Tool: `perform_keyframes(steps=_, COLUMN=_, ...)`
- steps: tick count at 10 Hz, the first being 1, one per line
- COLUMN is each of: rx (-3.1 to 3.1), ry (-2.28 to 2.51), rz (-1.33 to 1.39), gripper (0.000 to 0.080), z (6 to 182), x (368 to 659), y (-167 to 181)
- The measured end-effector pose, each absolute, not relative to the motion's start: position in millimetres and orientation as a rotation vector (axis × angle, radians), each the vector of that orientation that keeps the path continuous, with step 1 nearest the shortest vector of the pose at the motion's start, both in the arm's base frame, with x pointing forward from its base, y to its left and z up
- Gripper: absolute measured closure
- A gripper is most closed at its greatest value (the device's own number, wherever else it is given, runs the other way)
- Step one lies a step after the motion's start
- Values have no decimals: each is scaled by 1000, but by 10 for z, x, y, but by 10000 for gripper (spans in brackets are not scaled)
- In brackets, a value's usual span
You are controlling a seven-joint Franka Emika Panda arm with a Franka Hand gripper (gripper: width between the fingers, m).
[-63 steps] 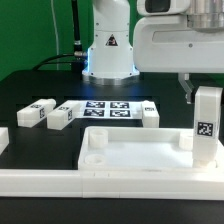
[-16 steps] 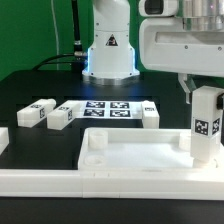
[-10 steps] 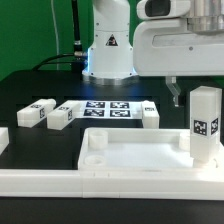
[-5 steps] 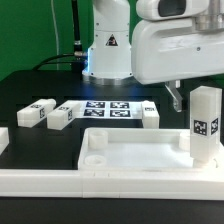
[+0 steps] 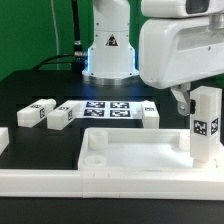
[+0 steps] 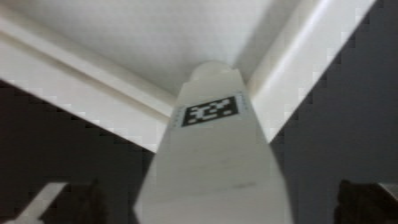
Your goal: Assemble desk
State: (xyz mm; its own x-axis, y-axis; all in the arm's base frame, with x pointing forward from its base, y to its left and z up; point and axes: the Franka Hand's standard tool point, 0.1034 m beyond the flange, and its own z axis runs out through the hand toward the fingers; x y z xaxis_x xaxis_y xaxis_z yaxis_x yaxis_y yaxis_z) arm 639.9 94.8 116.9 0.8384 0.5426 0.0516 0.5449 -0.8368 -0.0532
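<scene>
Now my hand [image 6: 214, 203] is spread wide, fingers [image 6: 368, 205] flanking the upright leg block [image 5: 206, 125]. It seems seated in the tabletop [image 5: 130, 150] corner.

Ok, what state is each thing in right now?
Tabletop: lying flat, rim up.
Upright leg: standing at a tabletop corner, ungripped.
Pincer: open, straddling that leg without touching it.
Loose legs: three, lying flat, unattached.
</scene>
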Motion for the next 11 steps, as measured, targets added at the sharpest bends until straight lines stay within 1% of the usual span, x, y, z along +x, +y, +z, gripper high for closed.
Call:
perform_keyframes(steps=2, rx=-2926, ry=-950, rz=-53, gripper=151, z=1156, x=6396, y=944)
perform_keyframes(steps=3, rx=-2928, ry=-944, rz=-52, gripper=280, z=1156, x=6396, y=944)
perform_keyframes(steps=4, rx=-2928, ry=-944, rz=-52, gripper=280, z=1155, x=6395, y=943)
perform_keyframes(steps=5, rx=-2934, ry=-922, rz=-52, gripper=431, z=1155, x=6395, y=945)
perform_keyframes(steps=6, rx=-2941, ry=-898, rz=-50, gripper=511, z=1153, x=6394, y=944)
perform_keyframes(steps=8, rx=-2941, ry=-897, rz=-50, gripper=511, z=1153, x=6395, y=944)
perform_keyframes(steps=11, rx=-3018, ry=-470, rz=-36, gripper=511, z=1145, x=6395, y=932)
